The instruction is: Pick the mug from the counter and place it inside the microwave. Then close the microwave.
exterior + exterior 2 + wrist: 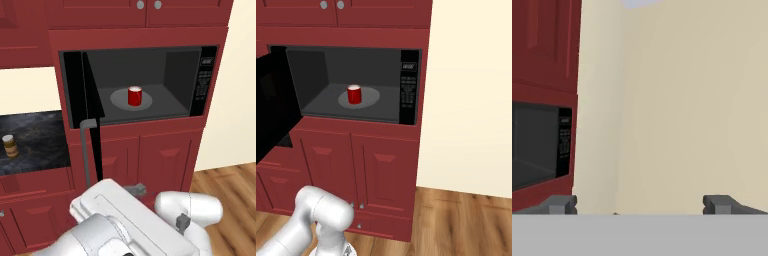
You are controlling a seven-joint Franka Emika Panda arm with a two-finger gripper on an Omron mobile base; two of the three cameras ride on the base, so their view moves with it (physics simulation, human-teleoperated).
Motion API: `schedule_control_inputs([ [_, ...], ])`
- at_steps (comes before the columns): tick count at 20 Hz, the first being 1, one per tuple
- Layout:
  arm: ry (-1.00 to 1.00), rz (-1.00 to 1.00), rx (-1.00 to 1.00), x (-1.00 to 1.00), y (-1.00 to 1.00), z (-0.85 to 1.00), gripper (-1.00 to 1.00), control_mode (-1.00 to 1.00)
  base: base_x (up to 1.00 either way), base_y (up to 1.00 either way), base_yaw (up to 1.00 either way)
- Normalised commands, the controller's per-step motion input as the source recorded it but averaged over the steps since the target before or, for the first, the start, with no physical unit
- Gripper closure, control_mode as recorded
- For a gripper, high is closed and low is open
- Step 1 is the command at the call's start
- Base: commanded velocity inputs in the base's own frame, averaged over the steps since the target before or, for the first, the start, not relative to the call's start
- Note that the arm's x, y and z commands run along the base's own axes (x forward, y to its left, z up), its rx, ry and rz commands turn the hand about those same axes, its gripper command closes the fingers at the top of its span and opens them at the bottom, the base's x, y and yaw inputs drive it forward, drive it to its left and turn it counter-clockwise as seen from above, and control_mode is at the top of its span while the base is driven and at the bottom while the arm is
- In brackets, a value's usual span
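Red mug (135,96) stands upright on the turntable (118,101) inside the microwave (150,85), whose door (91,105) hangs open; light, rigid, likely slick. From the right, its long grey handle is hidden. Hand camera: gripper (640,204) with jaws wide apart, holding nothing.

Flat even light, soft blur, shadowless
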Motion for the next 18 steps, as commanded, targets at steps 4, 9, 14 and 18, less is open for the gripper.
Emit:
schedule_control_inputs([
  [4,0.1,-0.05,-0.06,0.39,0.24,-0.1,-1.0,-1.0,0.0,0.0,0.0],
  [9,0.1,-0.01,-0.04,0.52,0.33,-0.16,-1.0,-1.0,0.0,0.0,0.0],
  [14,0.04,0.0,-0.03,0.43,0.44,-0.27,-1.0,-1.0,0.0,0.0,0.0],
  [18,0.0,0.0,-0.04,0.45,0.47,-0.28,-1.0,-1.0,0.0,0.0,0.0],
])
